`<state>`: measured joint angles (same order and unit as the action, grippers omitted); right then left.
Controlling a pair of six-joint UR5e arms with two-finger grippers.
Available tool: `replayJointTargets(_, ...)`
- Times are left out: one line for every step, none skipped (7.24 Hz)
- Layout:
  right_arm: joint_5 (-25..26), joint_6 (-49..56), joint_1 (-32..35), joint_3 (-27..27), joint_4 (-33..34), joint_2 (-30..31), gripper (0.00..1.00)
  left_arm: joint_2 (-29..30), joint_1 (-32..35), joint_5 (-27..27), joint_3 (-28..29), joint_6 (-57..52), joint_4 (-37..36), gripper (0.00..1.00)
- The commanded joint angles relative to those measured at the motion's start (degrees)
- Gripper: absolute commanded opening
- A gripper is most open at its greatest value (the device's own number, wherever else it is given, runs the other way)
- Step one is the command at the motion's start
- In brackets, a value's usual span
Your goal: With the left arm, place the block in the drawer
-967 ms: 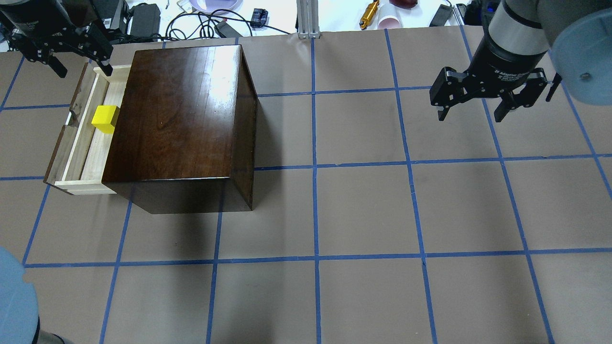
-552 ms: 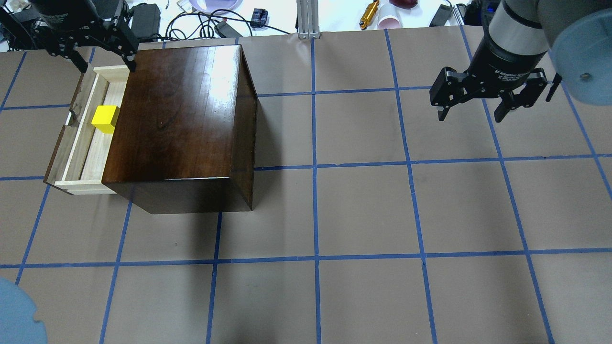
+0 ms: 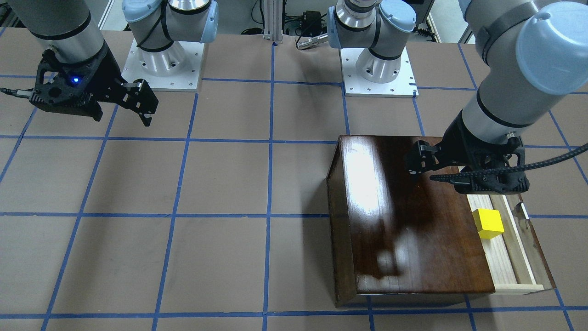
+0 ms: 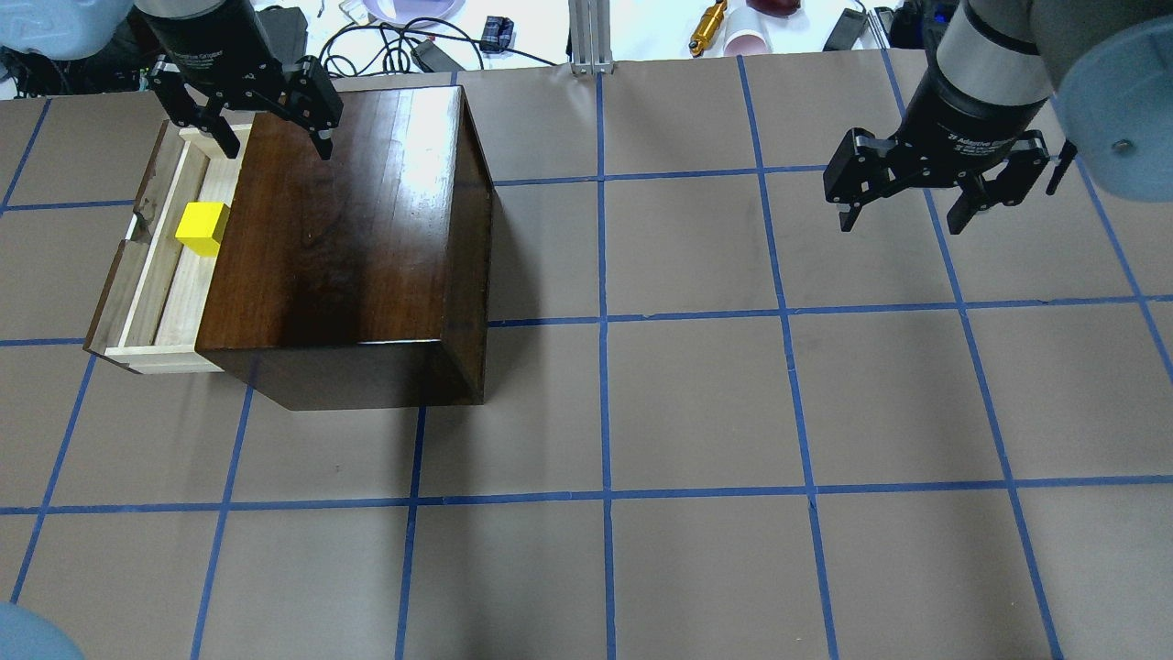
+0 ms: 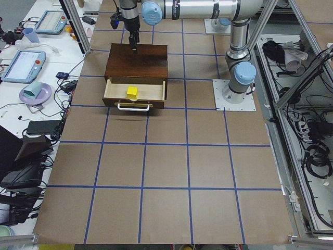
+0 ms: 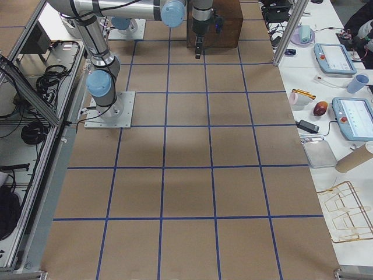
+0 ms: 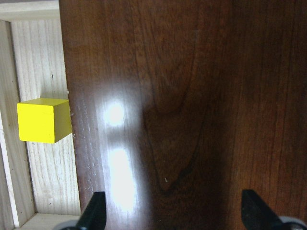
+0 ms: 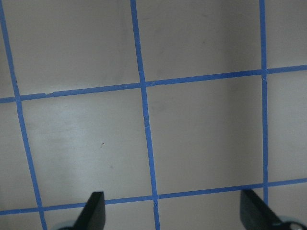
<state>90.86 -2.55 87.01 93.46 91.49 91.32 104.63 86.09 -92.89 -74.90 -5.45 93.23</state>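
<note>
The yellow block [image 4: 202, 228] lies in the open drawer [image 4: 169, 293], close against the dark-brown box [image 4: 348, 229]. It also shows in the front view [image 3: 488, 224] and the left wrist view [image 7: 43, 120]. The pale drawer [image 3: 503, 257] sticks out of the box's left side. My left gripper [image 4: 273, 147] is open and empty, hovering over the far end of the box top, apart from the block. My right gripper [image 4: 903, 220] is open and empty above the bare mat at the far right, and its wrist view shows only mat and blue tape.
Cables, cups and small tools [image 4: 403, 37] lie on the white bench beyond the mat's far edge, with an aluminium post [image 4: 591, 37] at its middle. The two arm bases [image 3: 161, 64] stand on the robot's side of the table.
My left gripper has moved right, from beyond the drawer's far end to over the far edge of the box top. The block stays in the drawer. The right arm has not moved.
</note>
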Motion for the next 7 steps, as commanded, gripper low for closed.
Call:
replayJointTargets(0.02, 0.00, 0.00, -0.03, 0.00, 0.00, 1.00, -2.41, 1.35, 3.41, -3.73, 1.92, 0.81, 1.00)
replayJointTargets(0.02, 0.00, 0.00, -0.03, 0.00, 0.00, 1.00, -3.72, 2.05, 3.33, -6.28, 2.63, 0.55, 1.00)
replayJointTargets(0.02, 0.00, 0.00, 0.06, 0.00, 0.00, 1.00, -4.34, 2.15, 3.33, -6.83, 2.64, 0.55, 1.00)
replayJointTargets(0.02, 0.00, -0.09, 0.06, 0.00, 0.00, 1.00, -4.96, 1.45, 3.06, -6.75, 2.29, 0.54, 1.00)
replayJointTargets(0.02, 0.00, 0.00, -0.03, 0.00, 0.00, 1.00, -5.31, 1.45, 2.97, -7.18, 2.29, 0.63, 1.00)
replayJointTargets(0.02, 0.00, 0.00, 0.06, 0.00, 0.00, 1.00, -5.40, 1.71, 3.41, -7.62, 2.55, 0.63, 1.00)
replayJointTargets(0.02, 0.00, 0.00, -0.03, 0.00, 0.00, 1.00, -5.49, 1.71, 3.24, -7.80, 2.46, 0.55, 1.00)
